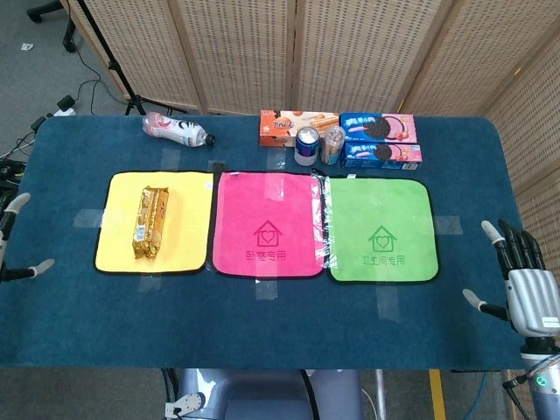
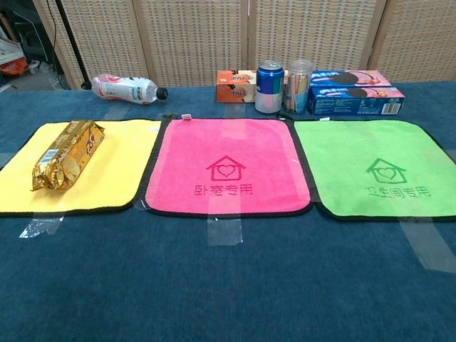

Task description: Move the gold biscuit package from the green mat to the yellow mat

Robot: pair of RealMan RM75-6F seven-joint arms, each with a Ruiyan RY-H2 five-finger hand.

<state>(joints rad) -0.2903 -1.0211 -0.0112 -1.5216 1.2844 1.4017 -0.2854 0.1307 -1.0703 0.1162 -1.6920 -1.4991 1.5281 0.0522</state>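
Gold biscuit package (image 1: 150, 222) lies flat on the yellow mat (image 1: 188, 245); task looks done; keep the left hand (image 1: 10, 245) and right hand (image 1: 523, 284), both spread and empty, clear of it.

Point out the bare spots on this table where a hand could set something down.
The pink mat and green mat are bare, as is the blue cloth in front. The yellow mat holds the gold biscuit package. The back edge is crowded: boxes, can, bottle.

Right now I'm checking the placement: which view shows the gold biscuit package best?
The chest view: the gold biscuit package is close, its side and wrapper print visible, lying on the yellow mat. The head view shows it smaller, from above.
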